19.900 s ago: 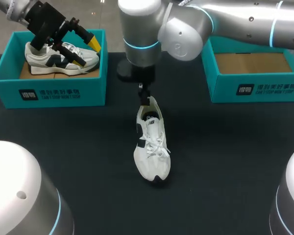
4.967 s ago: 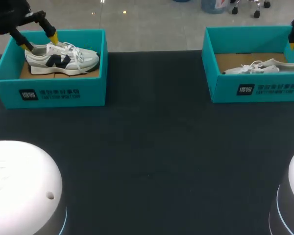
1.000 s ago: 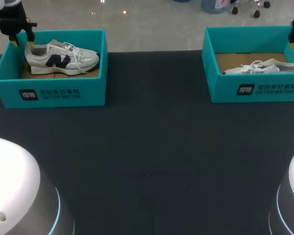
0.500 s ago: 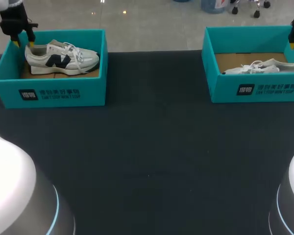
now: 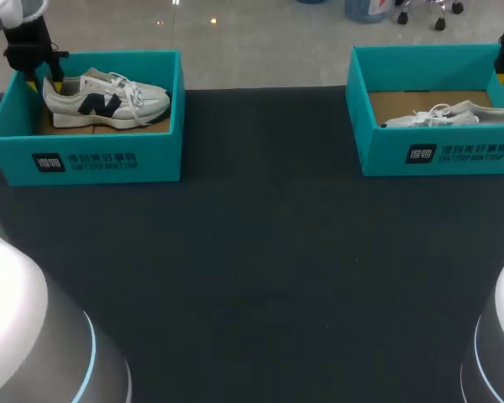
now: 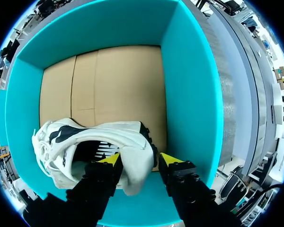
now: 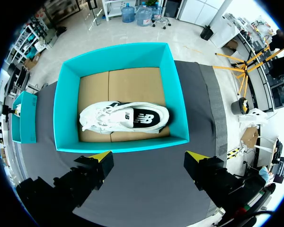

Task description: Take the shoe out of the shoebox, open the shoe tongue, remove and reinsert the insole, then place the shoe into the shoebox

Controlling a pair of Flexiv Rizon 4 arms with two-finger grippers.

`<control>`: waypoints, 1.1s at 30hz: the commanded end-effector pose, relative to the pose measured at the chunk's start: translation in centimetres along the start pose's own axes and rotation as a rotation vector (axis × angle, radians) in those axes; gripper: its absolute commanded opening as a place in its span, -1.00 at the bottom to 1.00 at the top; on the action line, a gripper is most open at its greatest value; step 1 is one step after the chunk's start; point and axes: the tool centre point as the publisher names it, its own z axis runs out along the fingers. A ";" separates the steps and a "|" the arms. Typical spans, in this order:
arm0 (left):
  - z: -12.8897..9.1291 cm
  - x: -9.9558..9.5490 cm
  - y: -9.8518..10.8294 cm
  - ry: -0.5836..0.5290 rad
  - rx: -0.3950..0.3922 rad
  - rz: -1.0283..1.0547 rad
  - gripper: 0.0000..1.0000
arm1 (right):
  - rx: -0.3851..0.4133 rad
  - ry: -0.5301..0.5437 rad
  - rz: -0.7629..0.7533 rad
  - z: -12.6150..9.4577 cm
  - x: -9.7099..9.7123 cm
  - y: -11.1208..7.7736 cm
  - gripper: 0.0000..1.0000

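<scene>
On our dark table (image 5: 260, 252), the left shoebox (image 5: 92, 159) holds the shoe (image 5: 105, 99) upright on its sole, not yet lifted out. Our left gripper (image 6: 140, 160) straddles its heel, fingers parted, apparently placed for a pinch. Our right gripper (image 7: 148, 155) hangs spread wide and empty above the right shoebox (image 7: 66, 109).

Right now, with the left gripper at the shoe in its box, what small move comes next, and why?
Probably close the left gripper on the heel of the shoe. Its fingers straddle the heel collar, one inside the opening and one behind, not yet clamped, and the shoe sits in the shoebox.
</scene>
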 end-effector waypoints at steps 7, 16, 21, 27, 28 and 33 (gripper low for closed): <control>2.0 0.8 1.0 0.010 0.047 -0.009 0.14 | 0.001 0.000 0.000 0.0 0.0 0.0 1.00; 3.4 0.7 0.8 0.009 0.069 -0.003 0.18 | 0.001 0.000 0.000 0.0 0.0 0.0 1.00; 4.2 0.8 0.8 0.006 0.088 -0.004 0.02 | 0.001 0.000 0.000 0.0 0.0 0.0 1.00; 4.7 1.0 0.9 0.008 0.105 -0.007 -0.12 | 0.001 0.000 0.000 0.0 0.0 0.0 1.00; 4.7 1.1 0.8 0.009 0.106 -0.006 -0.15 | 0.001 0.000 0.000 0.0 0.0 0.0 1.00; 3.8 1.2 0.6 0.018 0.100 0.002 -0.36 | 0.001 0.000 0.000 0.0 0.0 0.0 1.00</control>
